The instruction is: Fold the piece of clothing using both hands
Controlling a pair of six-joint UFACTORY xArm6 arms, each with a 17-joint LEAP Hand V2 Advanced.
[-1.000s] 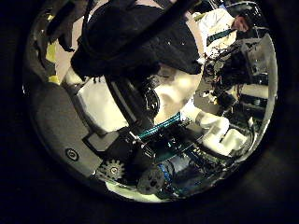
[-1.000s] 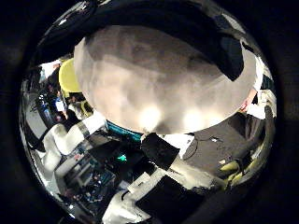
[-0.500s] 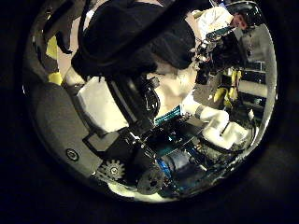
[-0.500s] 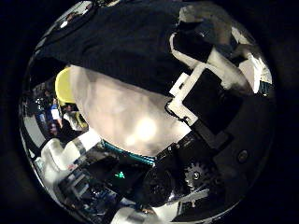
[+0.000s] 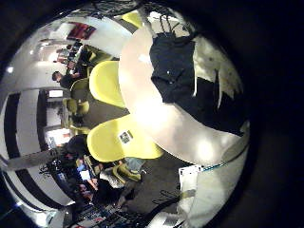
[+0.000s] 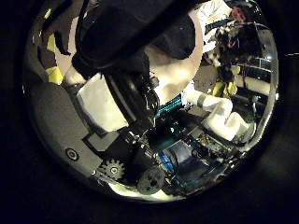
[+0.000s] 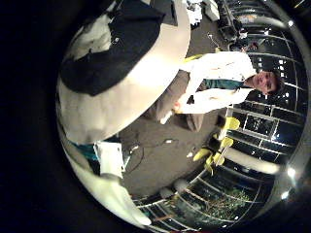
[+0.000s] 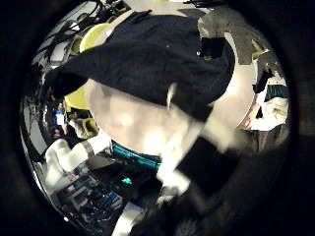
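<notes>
Garment lies dark on the round table; neither hand's grip is discernible.

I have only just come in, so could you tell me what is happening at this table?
Two robot arms with fingered hands are working at folding a dark piece of clothing that lies on a pale round table. The views come only from the cameras on the palms. Both hands are above the table looking down at the garment, which lies rumpled rather than neatly folded. In these views neither hand can be seen gripping the cloth, and their fingers cannot be judged open or shut.
</notes>
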